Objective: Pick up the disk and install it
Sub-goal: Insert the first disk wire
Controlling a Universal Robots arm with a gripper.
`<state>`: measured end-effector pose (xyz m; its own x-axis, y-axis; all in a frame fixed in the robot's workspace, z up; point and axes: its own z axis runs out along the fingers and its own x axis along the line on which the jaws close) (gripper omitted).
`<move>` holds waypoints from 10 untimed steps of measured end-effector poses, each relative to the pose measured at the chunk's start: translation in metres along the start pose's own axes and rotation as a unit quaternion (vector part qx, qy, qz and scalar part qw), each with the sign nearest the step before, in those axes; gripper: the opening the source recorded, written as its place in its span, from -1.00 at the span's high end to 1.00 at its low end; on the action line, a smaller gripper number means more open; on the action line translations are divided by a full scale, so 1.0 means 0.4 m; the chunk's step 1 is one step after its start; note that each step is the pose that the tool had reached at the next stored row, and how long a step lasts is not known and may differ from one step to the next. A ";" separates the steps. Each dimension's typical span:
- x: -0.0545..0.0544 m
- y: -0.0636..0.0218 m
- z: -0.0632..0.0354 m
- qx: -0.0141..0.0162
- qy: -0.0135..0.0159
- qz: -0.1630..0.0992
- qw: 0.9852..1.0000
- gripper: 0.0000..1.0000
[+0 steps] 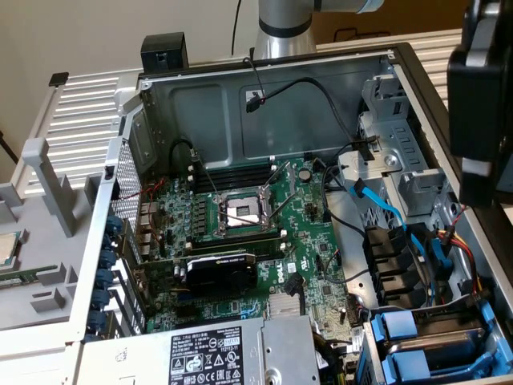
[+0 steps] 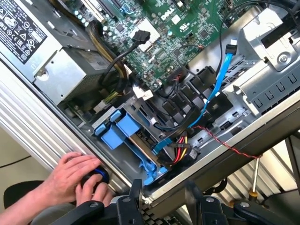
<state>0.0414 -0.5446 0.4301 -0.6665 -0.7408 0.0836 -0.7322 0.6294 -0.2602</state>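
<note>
We see claw point(image 2: 164, 199) open, empty, over case point(image 2: 220, 171) rim. Blue-railed disk point(image 2: 140, 142) sits inside case just beyond claw. Person's hand point(image 2: 75, 176) beside claw.

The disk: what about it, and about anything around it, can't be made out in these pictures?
- Disk, wrist view: label and top face hidden by its blue rails and cables; whether fully seated, cannot tell.
- Blue carriers, exterior view: cut off by the bottom edge.
- Object under the hand, wrist view: fingers cover it.
- Gripper, wrist view: body cut off by the bottom edge.
</note>
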 end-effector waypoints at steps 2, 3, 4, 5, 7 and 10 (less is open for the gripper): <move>0.002 -0.001 0.001 0.000 -0.001 -0.006 1.000 0.02; 0.004 -0.003 0.001 0.000 -0.002 -0.007 1.000 0.02; 0.007 -0.006 0.002 0.000 -0.001 -0.007 1.000 0.02; 0.012 -0.012 0.005 0.000 -0.002 -0.007 1.000 0.02; 0.022 -0.024 0.009 -0.002 -0.003 -0.007 1.000 0.02; 0.037 -0.040 0.015 -0.007 -0.007 -0.006 1.000 0.02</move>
<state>0.0441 -0.5672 0.4298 -0.6553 -0.7518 0.0737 -0.7425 0.6230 -0.2462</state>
